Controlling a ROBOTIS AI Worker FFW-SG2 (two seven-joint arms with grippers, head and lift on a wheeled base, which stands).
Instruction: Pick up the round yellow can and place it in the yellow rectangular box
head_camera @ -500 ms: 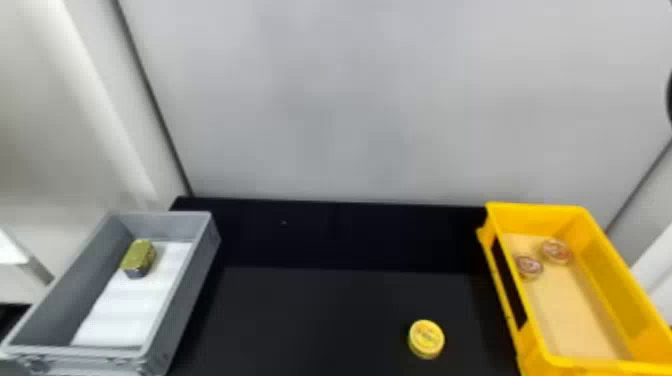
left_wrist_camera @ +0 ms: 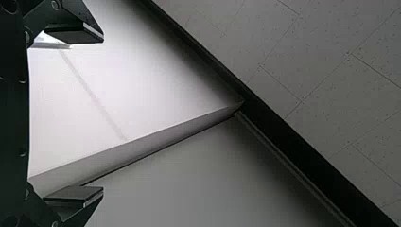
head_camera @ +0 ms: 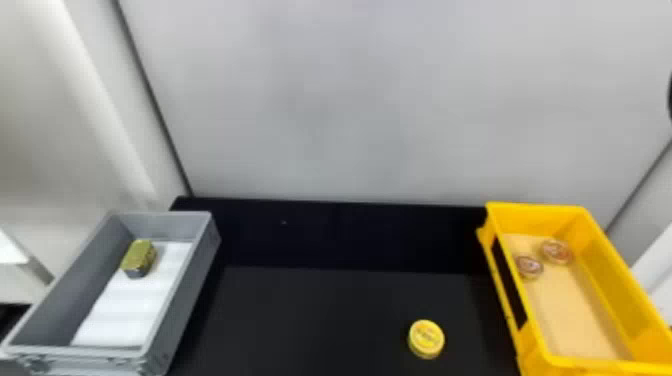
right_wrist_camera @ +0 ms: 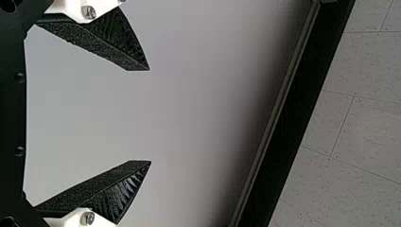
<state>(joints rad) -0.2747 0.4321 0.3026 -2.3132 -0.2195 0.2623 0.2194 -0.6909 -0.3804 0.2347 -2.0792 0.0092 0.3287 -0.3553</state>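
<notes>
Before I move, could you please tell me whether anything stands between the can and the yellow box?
Nothing visible stands on the black table between the round yellow can and the yellow rectangular box. The box's left wall rises before its inside, so the can would probably need lifting over it.

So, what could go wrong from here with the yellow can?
The round yellow can looks low, so the right gripper might close above it or nudge it. The yellow rectangular box has raised walls; a low carry could bump one. Released toward the far end, it might land on the round tins.
</notes>
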